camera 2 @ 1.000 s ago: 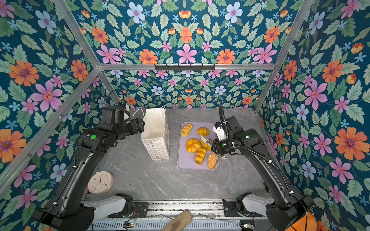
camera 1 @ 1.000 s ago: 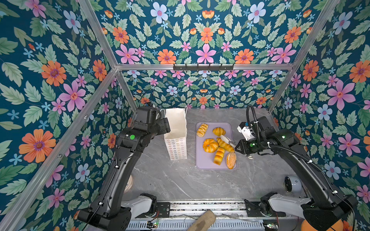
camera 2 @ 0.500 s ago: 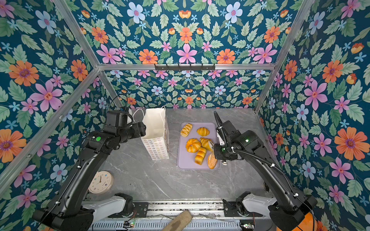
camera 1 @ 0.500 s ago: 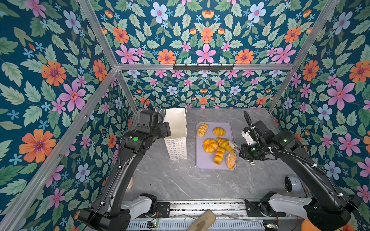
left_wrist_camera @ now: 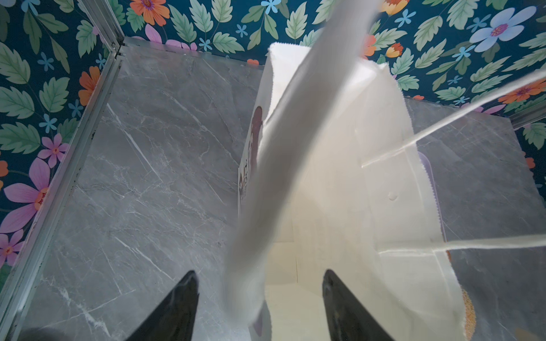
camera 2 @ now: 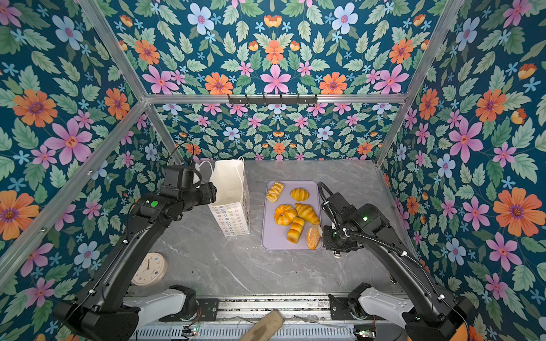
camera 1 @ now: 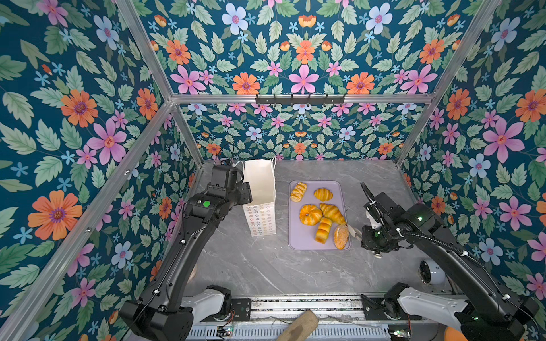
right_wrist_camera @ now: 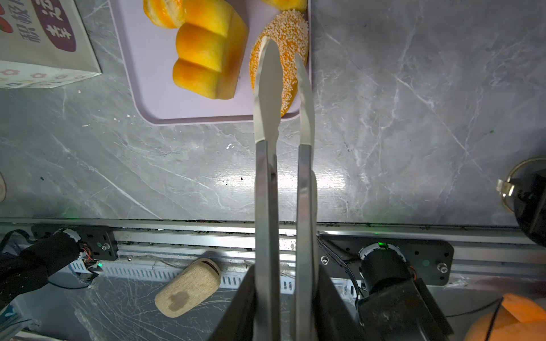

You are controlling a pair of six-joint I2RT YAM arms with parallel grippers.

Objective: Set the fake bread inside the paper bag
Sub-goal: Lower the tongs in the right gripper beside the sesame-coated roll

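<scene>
All six pieces of bread lie on the tray and the bag stands upright at the tray's 9 o'clock. Its inside looks bare in the left wrist view, so this is judged to be the first pick being set up. The right gripper reaches in from the 4 o'clock side. Its long blades are parted only by a narrow slit over the roll, which sits in the tray's 5 o'clock corner just beside the loaf. Nothing is clamped between the blades, and whether they touch the roll cannot be told. The left gripper is at the bag's 9 o'clock rim with its black fingers well apart. A blurred white strip of the bag runs between them, either handle or wall, and it is not pinched. Next, the right blades probably need to spread wider than the roll, drop around it without nudging the loaf or the tray rim, close, lift, and travel toward 9 o'clock above the bag's mouth. The left should first close on the wall to steady the light bag on the table.
</scene>
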